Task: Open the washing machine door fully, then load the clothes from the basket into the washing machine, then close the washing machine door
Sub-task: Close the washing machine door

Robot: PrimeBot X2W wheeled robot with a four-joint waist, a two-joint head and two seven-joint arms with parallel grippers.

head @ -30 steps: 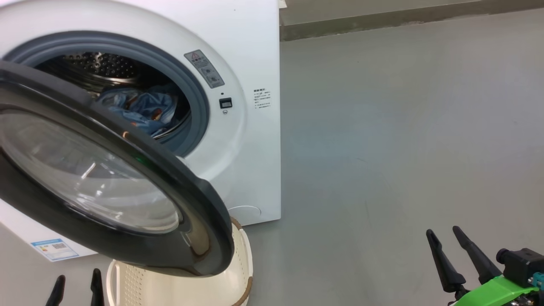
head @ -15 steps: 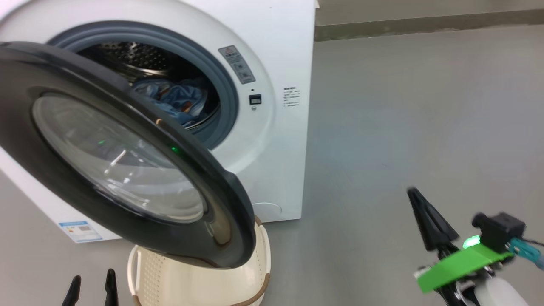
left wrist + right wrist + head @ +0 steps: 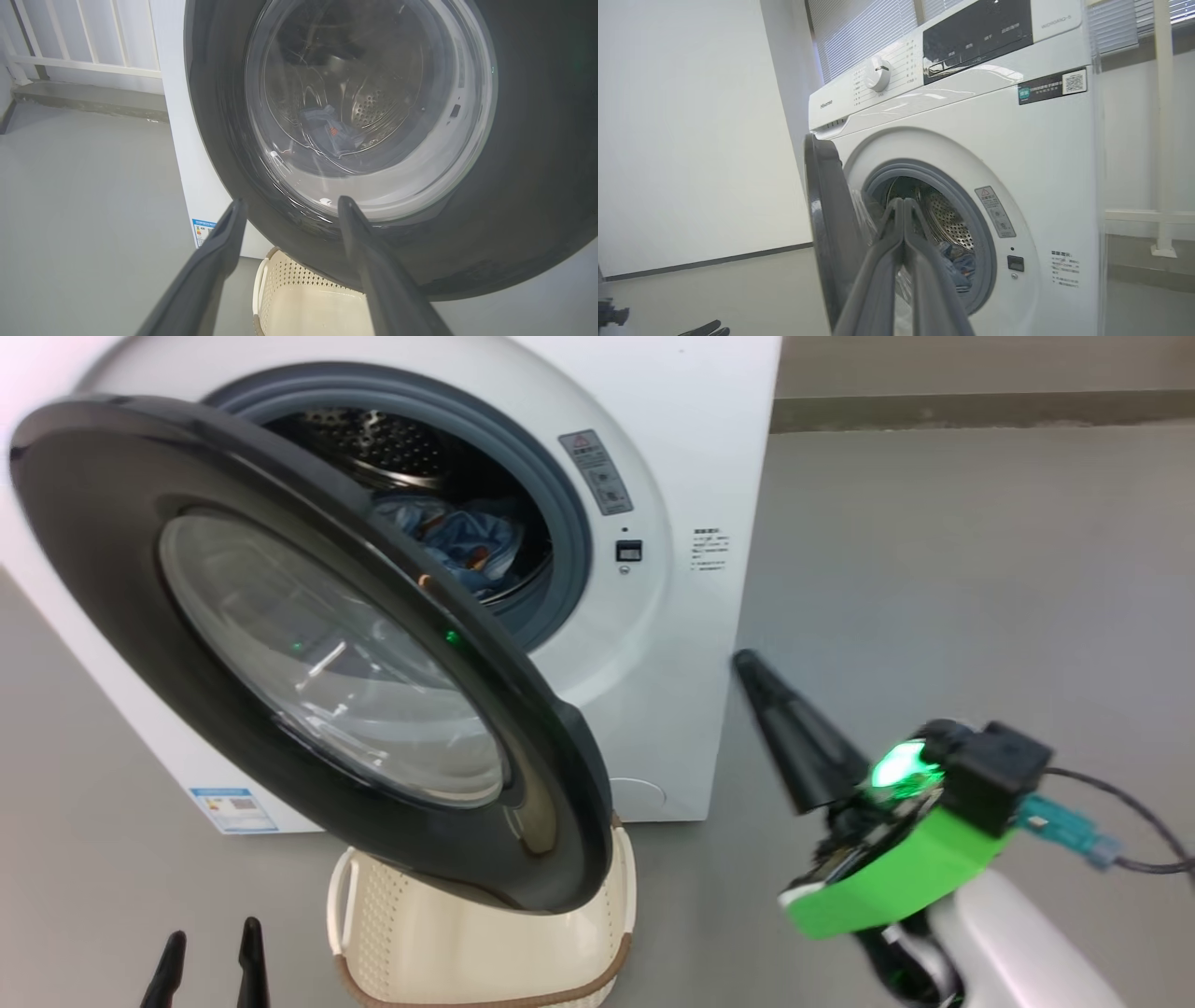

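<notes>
The white washing machine (image 3: pixel 691 448) stands with its black-rimmed door (image 3: pixel 112 569) swung wide, hanging over the cream basket (image 3: pixel 448 943). Light-blue clothes (image 3: pixel 467 537) lie in the steel drum. The part of the basket (image 3: pixel 289 289) that shows past the door holds nothing. My right gripper (image 3: pixel 747 663) is shut and empty, raised right of the machine's lower front, pointing up-left. In the right wrist view its joined fingertips (image 3: pixel 901 200) line up with the drum opening beside the door (image 3: pixel 822 210). My left gripper (image 3: pixel 213 933) is open and low, left of the basket, below the door (image 3: pixel 537 186).
Bare grey floor (image 3: pixel 980 569) stretches right of the machine to a wall base (image 3: pixel 980 406). A white railing (image 3: pixel 70 46) stands behind the machine's left side. A cable (image 3: pixel 1120 840) trails from my right wrist.
My right gripper has shut and risen up and left toward the machine's front. The head camera has shifted, so the machine sits further right in the picture. The left gripper stays open.
</notes>
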